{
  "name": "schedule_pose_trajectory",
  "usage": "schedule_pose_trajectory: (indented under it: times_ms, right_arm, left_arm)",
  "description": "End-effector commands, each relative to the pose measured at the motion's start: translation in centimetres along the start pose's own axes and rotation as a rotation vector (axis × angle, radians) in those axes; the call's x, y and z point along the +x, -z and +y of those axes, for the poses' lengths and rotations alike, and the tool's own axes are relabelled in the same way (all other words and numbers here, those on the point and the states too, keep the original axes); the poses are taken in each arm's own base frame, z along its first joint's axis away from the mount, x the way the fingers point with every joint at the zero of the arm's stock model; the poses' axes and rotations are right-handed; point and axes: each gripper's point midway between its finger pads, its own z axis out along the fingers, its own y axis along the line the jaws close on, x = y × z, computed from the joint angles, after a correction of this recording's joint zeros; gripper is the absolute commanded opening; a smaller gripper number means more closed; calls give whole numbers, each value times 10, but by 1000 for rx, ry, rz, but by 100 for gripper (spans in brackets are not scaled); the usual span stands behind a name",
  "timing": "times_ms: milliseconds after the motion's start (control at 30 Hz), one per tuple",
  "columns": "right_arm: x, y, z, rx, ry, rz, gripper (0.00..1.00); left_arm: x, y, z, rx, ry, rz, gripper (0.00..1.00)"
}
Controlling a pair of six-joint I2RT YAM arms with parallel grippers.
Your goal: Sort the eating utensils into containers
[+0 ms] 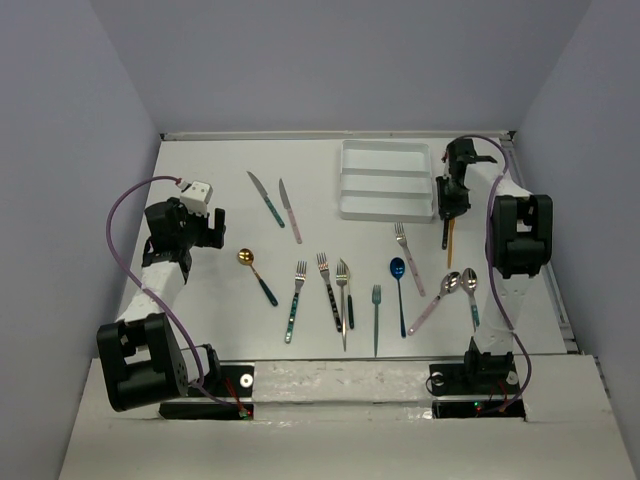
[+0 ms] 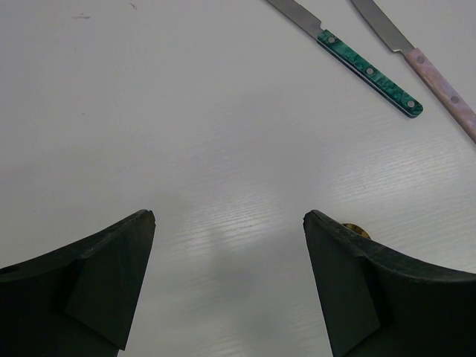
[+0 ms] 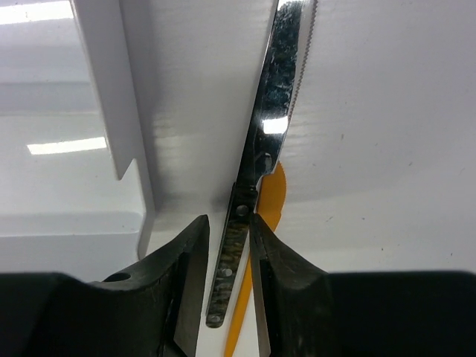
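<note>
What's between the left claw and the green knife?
Nothing, just bare table. The left wrist view shows it between the left gripper and the green-handled knife.

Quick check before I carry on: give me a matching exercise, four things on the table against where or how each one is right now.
Things:
1. green-handled knife
2. blue spoon
3. dark-handled knife
4. left tool

States:
A. open above bare table
B. handle between the fingers of the right tool, beside the tray
C. flat, just left of the pink-handled knife
D. flat, just right of the teal fork

Pairs: 1-C, 2-D, 3-B, 4-A
</note>
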Motion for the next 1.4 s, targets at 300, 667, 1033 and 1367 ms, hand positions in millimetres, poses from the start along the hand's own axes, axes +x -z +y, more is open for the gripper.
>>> schedule_pose_trajectory:
  times_ms: [300,667,1033,1367]
  right_arm:
    - [20,14,-3,48,-71,6,34]
    - [25,-8,3,20,-55,36,21]
    - [6,-25,-17,49,-75,26,20]
    - [-64,37,-33,76,-33,-217,0]
  left_arm:
    - [-9,1,-1,2,-24,-37,93]
    - [-8,2,-1,0,-22,-35,93]
    - [-6,2,0,-5,-26,-30,93]
    - [-2,0,0,-5,-26,-20,94]
